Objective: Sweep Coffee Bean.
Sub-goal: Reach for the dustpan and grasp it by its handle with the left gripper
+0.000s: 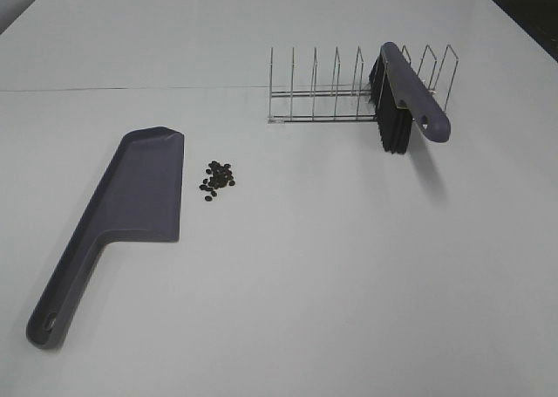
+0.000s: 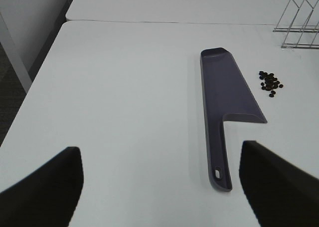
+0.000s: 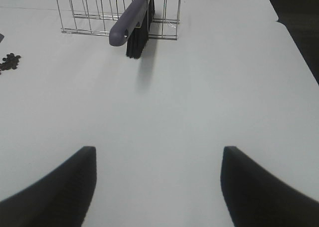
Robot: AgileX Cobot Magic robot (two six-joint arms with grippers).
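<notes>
Coffee beans (image 1: 218, 179) lie in a loose cluster on the white table (image 1: 349, 284), centre-left of the exterior high view. They sit just right of the grey-purple dustpan (image 1: 131, 205) blade, apart from it. The brush (image 1: 410, 100) leans in the wire rack (image 1: 323, 92), upper right. The left gripper (image 2: 158, 147) is spread wide, holding nothing. The right gripper (image 3: 158, 149) is likewise wide and empty.
</notes>
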